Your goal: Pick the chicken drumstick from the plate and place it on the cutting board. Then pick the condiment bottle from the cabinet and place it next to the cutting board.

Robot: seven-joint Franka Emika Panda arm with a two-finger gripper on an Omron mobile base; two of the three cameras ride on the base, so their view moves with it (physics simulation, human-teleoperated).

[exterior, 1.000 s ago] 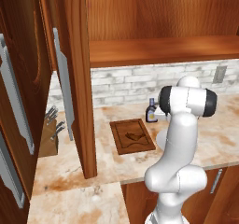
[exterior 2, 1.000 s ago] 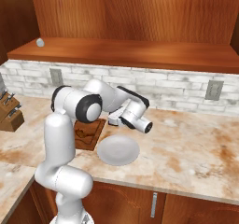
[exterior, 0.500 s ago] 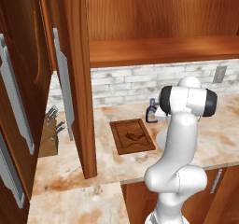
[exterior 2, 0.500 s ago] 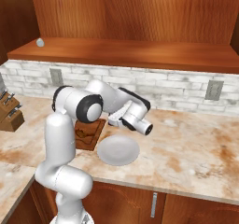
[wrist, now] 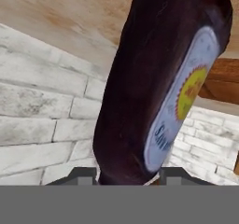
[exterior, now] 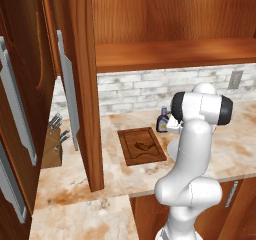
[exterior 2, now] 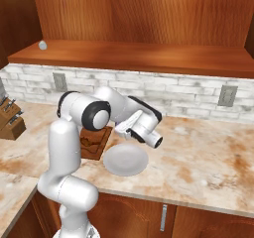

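Marbled beige stone forms the bench, backed by pale brick and overhung by the large reddish-brown wooden wall cabinet with its long grey bar handles. From the left base view, the rectangular dark brown wooden cutting board lies near the middle of the bench, its groove visible round the edge, with the small dark brown curved chicken drumstick resting on it; just off the board's far right corner, close to the back wall, stands the small dark condiment bottle with a blue cap, partly hidden by the white arm, and a wooden knife block sits at the bench's left end. From the right base view, the round shallow white plate lies bare near the front edge, touching the board's right side, and the arm reaches over it. Through the hand view, the bottle's rounded body and pale label loom close, rising between the two dark finger tips of the gripper, which appear pressed against its neck, pinching it. Whether the bottle's foot already rests on the stone cannot be told. Letting go while it is tilted or off the surface could topple it onto the board or against the wall.
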